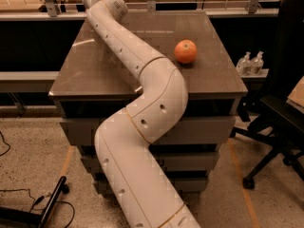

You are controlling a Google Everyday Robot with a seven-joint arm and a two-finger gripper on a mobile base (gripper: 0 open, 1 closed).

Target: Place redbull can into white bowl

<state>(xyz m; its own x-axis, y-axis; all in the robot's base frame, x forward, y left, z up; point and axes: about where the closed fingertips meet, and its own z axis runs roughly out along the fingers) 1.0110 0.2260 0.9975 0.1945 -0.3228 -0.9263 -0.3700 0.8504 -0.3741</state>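
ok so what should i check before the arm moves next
1. Gripper in sight: not ok. The arm reaches over the table to its far left corner, and the gripper lies past the view's top edge.
2. Can found: not ok, none in view.
3. Bowl found: not ok, none in view.
4. Can in gripper: cannot tell.
5. Orange clear of the arm: ok, it sits apart, to the arm's right in the view.
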